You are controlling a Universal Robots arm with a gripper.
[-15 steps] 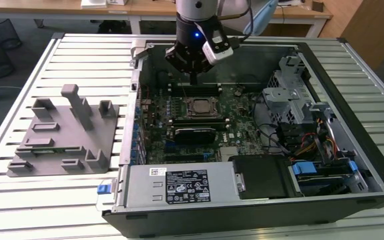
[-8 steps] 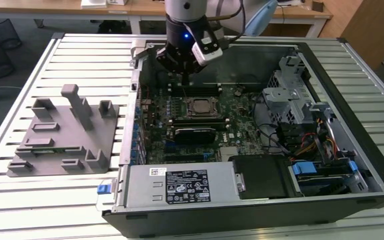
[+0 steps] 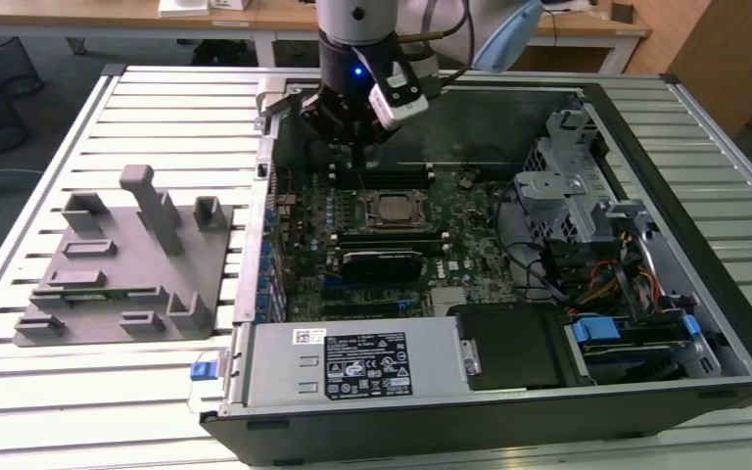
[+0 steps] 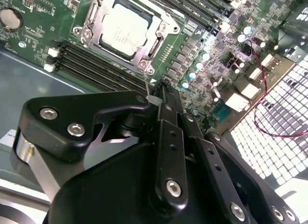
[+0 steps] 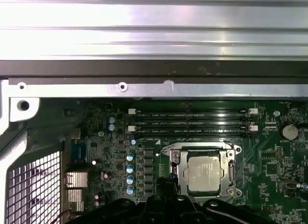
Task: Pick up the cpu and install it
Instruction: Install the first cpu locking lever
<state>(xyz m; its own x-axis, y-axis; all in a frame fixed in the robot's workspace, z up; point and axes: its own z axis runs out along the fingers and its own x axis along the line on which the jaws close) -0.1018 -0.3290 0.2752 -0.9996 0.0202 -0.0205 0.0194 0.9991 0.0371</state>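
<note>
The cpu (image 3: 394, 209) lies flat in the metal-framed motherboard socket (image 3: 365, 210) inside the open computer case, its pale silvery top facing up. Both wrist views show it too: cpu (image 4: 122, 29) and cpu (image 5: 202, 172), each seated within the socket frame (image 4: 159, 38). My gripper (image 3: 356, 155) hangs over the memory slots (image 3: 379, 176) just behind the socket, apart from the chip. Its black fingers (image 4: 162, 101) come together at the tips, with nothing visible between them. The gripper (image 5: 166, 184) tip points at the board beside the socket.
A grey plastic fixture (image 3: 128, 264) with upright posts sits on the slatted table at the exterior view's left. Inside the case are a black rectangular block (image 3: 379, 259), a power supply (image 3: 350, 367), and a drive cage with cables (image 3: 572, 206). Case walls (image 3: 266, 196) surround the board.
</note>
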